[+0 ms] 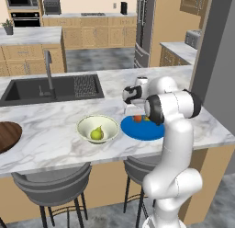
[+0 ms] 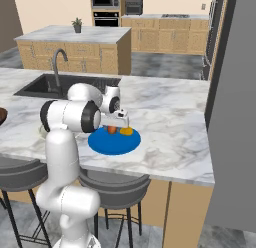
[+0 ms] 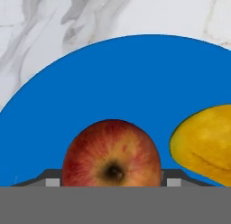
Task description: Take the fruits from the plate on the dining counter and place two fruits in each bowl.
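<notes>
1. The claw [image 3: 111, 184] is low over the plate [image 3: 135, 83], and its finger tips [image 3: 52, 181] stand apart on either side of the apple [image 3: 111, 157]. The jaws look open about the apple's width. Whether the pads already press the skin I cannot tell, since the grey band hides the contact.
2. The apple sits on the plate directly between the jaws, stem pit facing the camera. The oval yellow fruit [image 3: 205, 142] lies just beside it, off to the claw's right in the hand view, and the two are close but apart.
3. Handling, as a judgement: the apple is likely firm, smooth and round, light enough for a two-finger hold. It could roll or squirt out if gripped above or below its widest girth. Take it across the middle with the pads level, and keep clear of the yellow fruit.
4. The hand view gives the apple's centring between the fingers. It does not show the bowls.
5. The left base view shows the cream bowl [image 1: 97, 128] well off from the claw along the counter [image 1: 46, 144], with the pear [image 1: 96, 133] already in it. The wooden bowl [image 1: 8, 136] lies farther along at the frame's edge.
6. The right base view shows the claw [image 2: 120, 123] down at the plate [image 2: 114, 142], with the two fruits beneath it.
</notes>
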Robot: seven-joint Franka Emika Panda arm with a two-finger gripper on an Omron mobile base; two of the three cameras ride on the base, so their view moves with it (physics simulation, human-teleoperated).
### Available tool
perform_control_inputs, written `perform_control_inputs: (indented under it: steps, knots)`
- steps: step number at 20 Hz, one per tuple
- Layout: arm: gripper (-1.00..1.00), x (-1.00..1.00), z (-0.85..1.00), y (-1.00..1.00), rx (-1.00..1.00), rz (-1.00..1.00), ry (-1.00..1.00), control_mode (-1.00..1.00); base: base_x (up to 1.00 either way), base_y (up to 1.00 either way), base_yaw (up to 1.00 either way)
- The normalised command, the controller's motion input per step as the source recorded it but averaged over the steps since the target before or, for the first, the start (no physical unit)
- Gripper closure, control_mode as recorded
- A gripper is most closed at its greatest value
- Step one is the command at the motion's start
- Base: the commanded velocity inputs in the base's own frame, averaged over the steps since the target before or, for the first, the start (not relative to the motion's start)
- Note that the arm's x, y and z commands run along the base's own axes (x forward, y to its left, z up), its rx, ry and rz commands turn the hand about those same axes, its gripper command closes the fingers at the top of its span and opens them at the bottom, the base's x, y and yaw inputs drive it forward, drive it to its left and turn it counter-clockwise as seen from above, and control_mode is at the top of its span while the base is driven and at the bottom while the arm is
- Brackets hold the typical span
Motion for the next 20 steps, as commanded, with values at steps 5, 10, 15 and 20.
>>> perform_control_inputs:
  steps: [5,10,15,20]
  knots:
    - [1.00,0.00,0.00,0.00,0.00,0.00,0.01,-1.00,0.00,0.00,0.00]
    - [1.00,-0.66,0.39,0.02,0.00,0.00,-0.13,-1.00,0.00,0.00,0.00]
    - [1.00,-1.00,0.83,0.00,0.02,0.03,-0.29,-1.00,0.00,0.00,0.00]
    - [1.00,-1.00,0.74,0.02,0.00,0.06,-0.28,-1.00,0.00,0.00,0.00]
